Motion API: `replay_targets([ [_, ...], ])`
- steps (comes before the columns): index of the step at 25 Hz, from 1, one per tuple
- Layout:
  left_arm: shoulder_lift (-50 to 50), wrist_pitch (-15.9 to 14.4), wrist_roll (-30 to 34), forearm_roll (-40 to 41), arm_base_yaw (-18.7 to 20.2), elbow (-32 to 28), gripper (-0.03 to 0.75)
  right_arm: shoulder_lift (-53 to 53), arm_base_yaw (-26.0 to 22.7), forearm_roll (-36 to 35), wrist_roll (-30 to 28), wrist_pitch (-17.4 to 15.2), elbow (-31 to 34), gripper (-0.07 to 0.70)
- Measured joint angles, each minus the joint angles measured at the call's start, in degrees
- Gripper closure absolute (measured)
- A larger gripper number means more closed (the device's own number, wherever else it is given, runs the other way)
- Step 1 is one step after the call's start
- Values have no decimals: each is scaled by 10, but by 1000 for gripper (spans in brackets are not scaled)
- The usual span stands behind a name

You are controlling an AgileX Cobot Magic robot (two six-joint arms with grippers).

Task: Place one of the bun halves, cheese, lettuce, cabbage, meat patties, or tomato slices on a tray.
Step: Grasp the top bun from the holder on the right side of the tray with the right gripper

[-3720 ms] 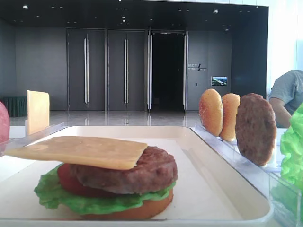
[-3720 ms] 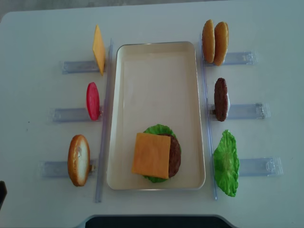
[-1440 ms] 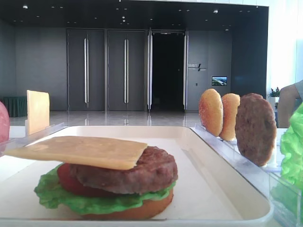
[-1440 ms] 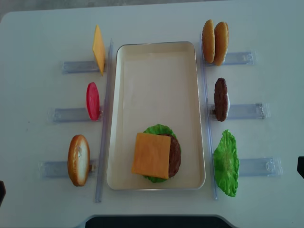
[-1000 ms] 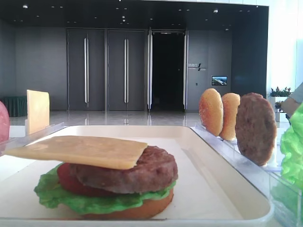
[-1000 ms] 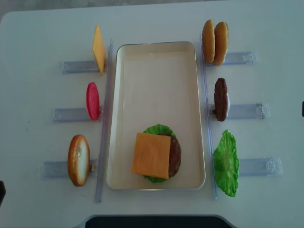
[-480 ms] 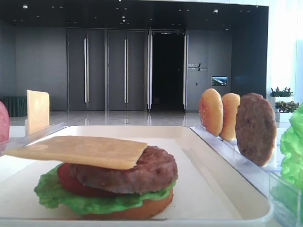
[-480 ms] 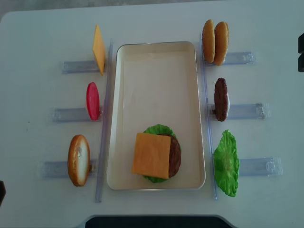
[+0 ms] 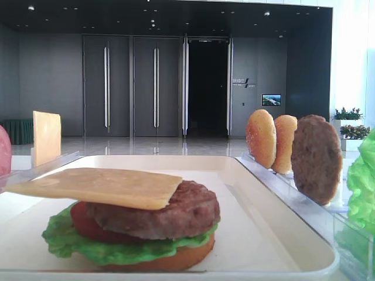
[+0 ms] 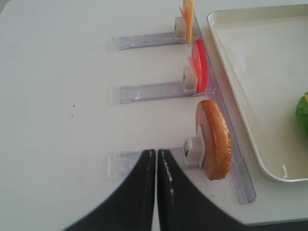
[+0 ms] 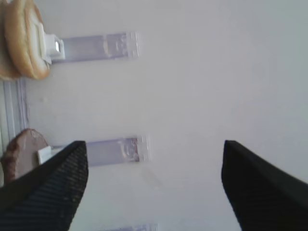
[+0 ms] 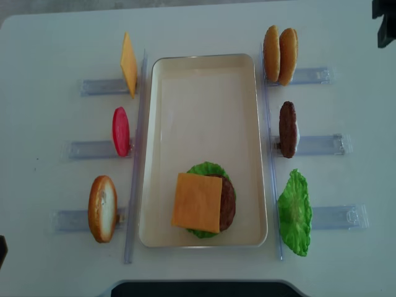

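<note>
The right gripper (image 11: 154, 187) is hanging with its jaws spread wide and nothing between them, over bare table (image 11: 216, 72) well to the right of the tray (image 12: 154, 154); from overhead only a dark bit of it is showing at the top right corner. Below it, racks (image 11: 96, 46) are holding two buns (image 11: 26, 41) and a patty (image 11: 21, 149) on edge.

The left gripper (image 10: 156, 159) is sitting with its fingers pressed together, gripping nothing, well left of the tray, its tips high above the table and left of a lone bun half (image 10: 214, 139) standing in a rack.

The tray is lying in the middle of the table. At its near end a stack is sitting: bun bottom (image 9: 170, 260), lettuce (image 9: 117, 249), tomato (image 9: 82, 225), patty (image 9: 176, 213), with a cheese slice (image 12: 197, 202) on top. Left of the tray, racks are holding cheese (image 12: 128, 64), a tomato slice (image 12: 120, 131) and the bun half. Right of it, racks are holding the two buns, the patty and a lettuce leaf (image 12: 294, 213).
</note>
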State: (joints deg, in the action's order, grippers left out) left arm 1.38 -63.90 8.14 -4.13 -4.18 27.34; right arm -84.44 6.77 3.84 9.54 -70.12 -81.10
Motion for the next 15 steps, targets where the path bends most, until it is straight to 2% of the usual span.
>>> replay_targets([
  [7,0,0,0,0,0,0,715,-93,0,-10,-4,1,-100,90],
  [15,0,0,0,0,0,0,715,-108,12,-35,-7,1,-107,90],
])
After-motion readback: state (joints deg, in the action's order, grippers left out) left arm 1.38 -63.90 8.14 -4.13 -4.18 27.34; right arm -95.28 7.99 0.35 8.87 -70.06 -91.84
